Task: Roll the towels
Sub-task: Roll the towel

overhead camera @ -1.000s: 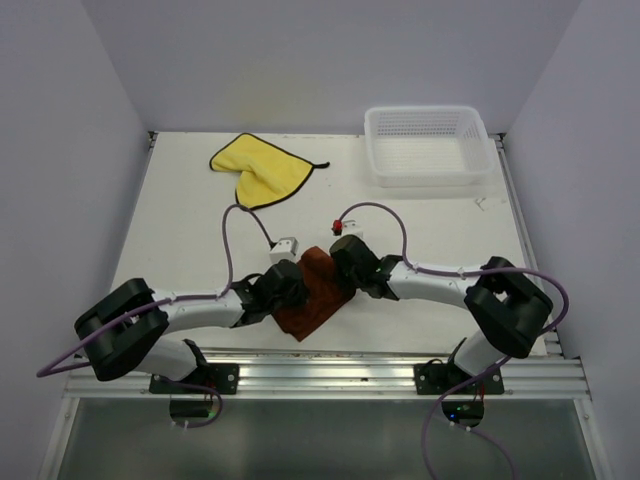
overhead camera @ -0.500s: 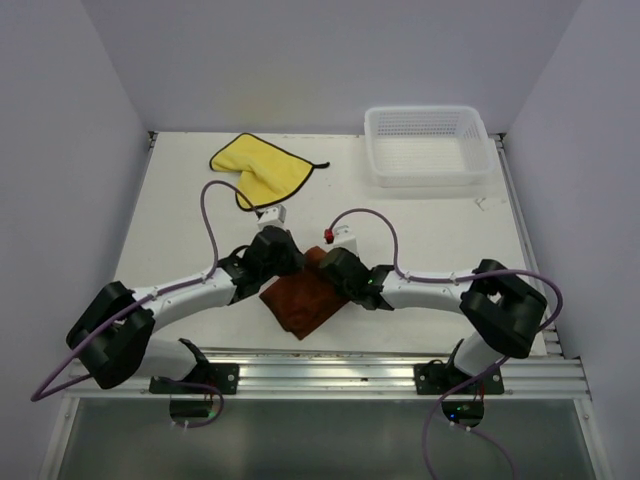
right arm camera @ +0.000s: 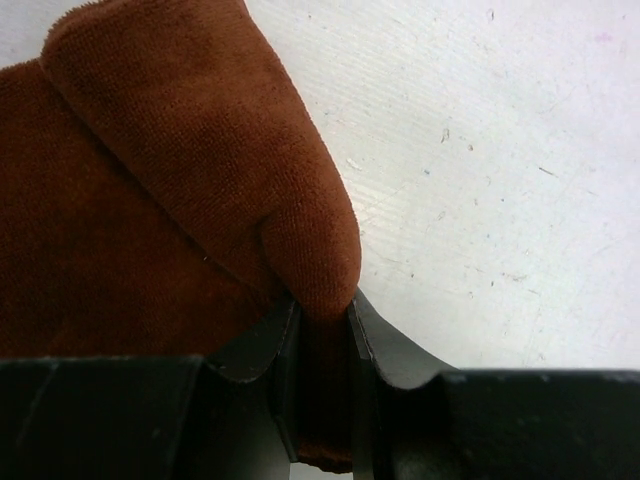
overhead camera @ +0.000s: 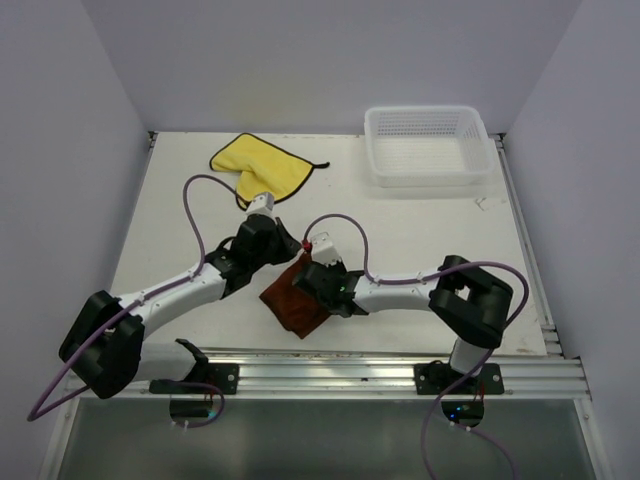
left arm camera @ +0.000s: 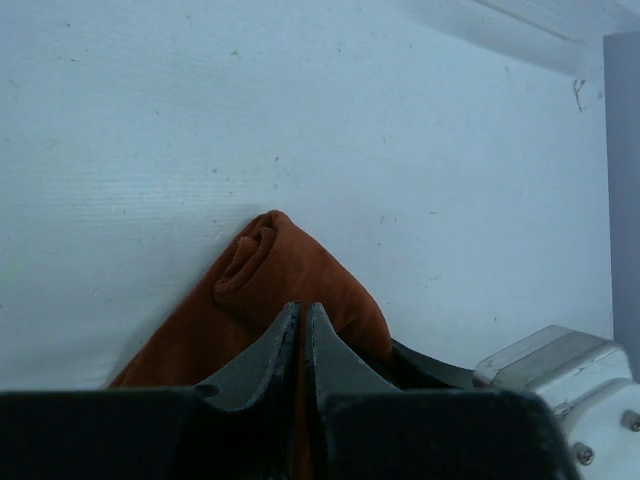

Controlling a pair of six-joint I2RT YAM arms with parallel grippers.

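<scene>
The rust-brown towel [overhead camera: 292, 303] lies bunched and partly rolled near the table's front middle. In the left wrist view its rolled end [left arm camera: 252, 258] pokes out just past my left gripper [left arm camera: 302, 306], whose jaws stand almost together with brown cloth showing in the thin slit. My left gripper [overhead camera: 288, 252] is at the towel's far corner. My right gripper [right arm camera: 322, 302] is shut on a thick fold of the rust-brown towel [right arm camera: 150, 180]; from above, my right gripper [overhead camera: 303, 283] sits on the towel's right side. The yellow towel [overhead camera: 258, 170] lies flat at the back left, untouched.
A white mesh basket [overhead camera: 425, 146] stands at the back right corner. Purple cables loop above both forearms. The two wrists are close together over the brown towel. A metal rail runs along the table's front edge [overhead camera: 330, 372].
The left gripper has moved up and away from the front edge. The left one went from the towel's near-left side to its far corner. The brown towel has become narrower and more bunched.
</scene>
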